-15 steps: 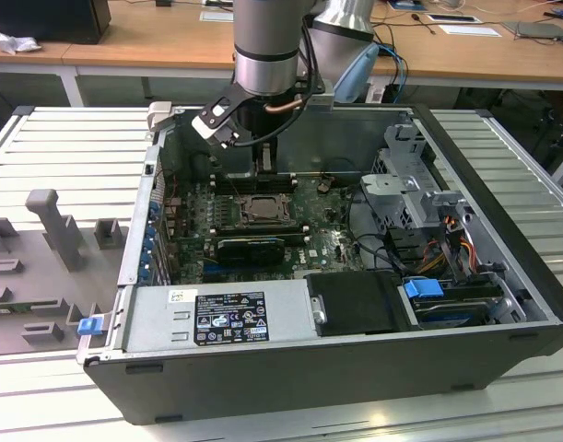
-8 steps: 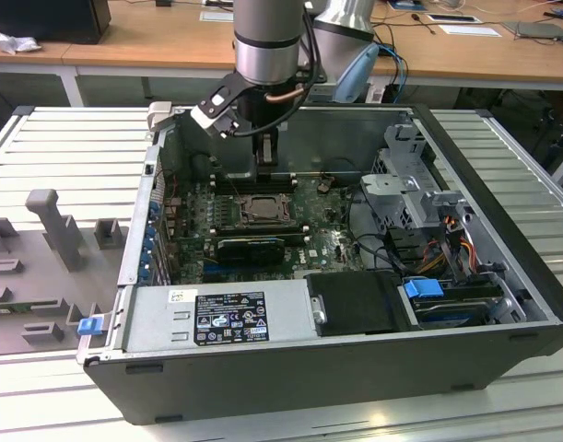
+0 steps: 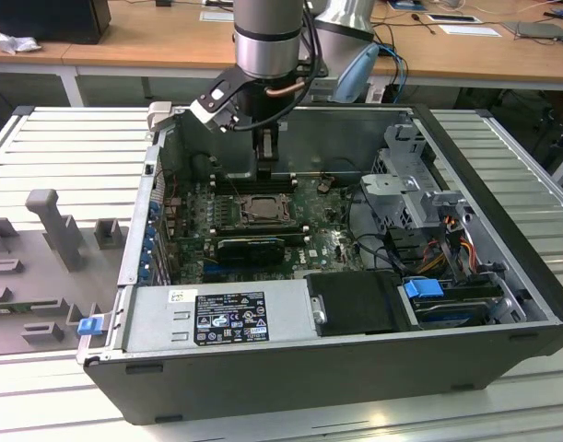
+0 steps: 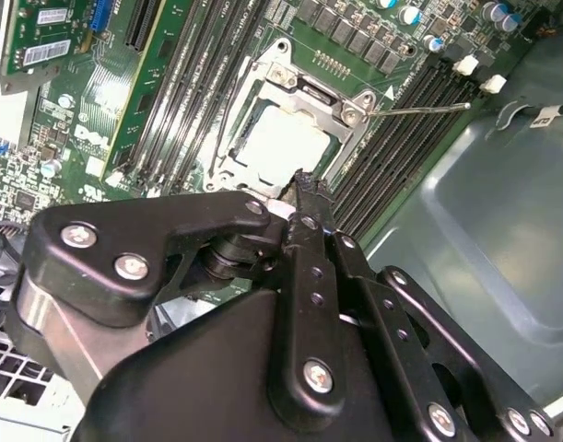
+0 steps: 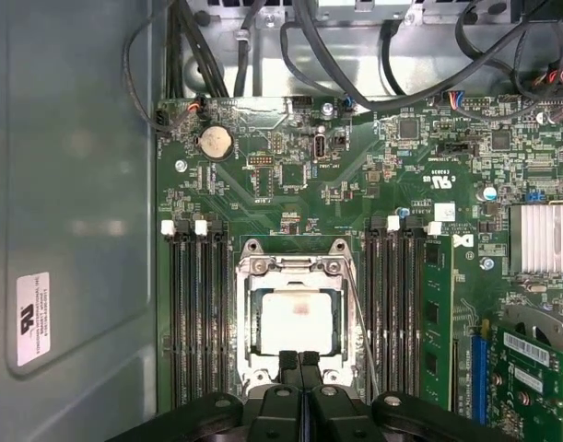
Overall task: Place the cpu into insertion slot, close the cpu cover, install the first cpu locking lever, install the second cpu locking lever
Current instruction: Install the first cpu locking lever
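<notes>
Robotics lab or electronics workshop. In the exterior view, a black metal desktop computer case (image 3: 290,378) lies on its side with the panel off, exposing a green motherboard (image 3: 325,243) and coloured internal cables (image 3: 447,241). The case rests on a ribbed silver aluminium worktable (image 3: 69,138). A silver-grey cylindrical robot arm (image 3: 267,32) reaches down into the case from the far side. Towards the exterior view's left, grey moulded plastic fixtures (image 3: 51,216) sit on the table. Beyond it, long pale wooden desks (image 3: 152,41) carry loose white papers (image 3: 470,29) and a black box (image 3: 64,18).
</notes>
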Controlling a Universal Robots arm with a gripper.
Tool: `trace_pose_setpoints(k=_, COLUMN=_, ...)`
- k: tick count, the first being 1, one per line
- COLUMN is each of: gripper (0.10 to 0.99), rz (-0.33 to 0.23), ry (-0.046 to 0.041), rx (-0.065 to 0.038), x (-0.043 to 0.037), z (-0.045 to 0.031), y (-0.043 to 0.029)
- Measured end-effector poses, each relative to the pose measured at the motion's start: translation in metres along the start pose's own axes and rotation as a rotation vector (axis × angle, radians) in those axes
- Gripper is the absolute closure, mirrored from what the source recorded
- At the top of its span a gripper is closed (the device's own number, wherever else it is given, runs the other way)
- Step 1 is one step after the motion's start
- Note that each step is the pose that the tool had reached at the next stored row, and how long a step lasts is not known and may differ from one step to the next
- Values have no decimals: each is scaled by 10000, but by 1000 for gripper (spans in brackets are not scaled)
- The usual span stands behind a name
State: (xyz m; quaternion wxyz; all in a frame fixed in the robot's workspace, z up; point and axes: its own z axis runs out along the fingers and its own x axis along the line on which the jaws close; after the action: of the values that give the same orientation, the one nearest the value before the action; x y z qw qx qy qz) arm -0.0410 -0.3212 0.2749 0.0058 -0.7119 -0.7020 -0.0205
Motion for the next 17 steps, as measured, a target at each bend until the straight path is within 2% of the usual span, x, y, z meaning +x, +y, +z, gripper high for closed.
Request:
trace_pose_setpoints(k=3, gripper=980, rz=0, ry=-1, rx=0, x=1, z=-30, y=1)
trace_pose_setpoints(k=8, gripper=980, rz=0, ry=0, rx=0, x=5, z=-125, y=3)
trace_pose_setpoints(k=17, gripper=980, rz=0, ry=0, rx=0, x=8, z=-208, y=4)
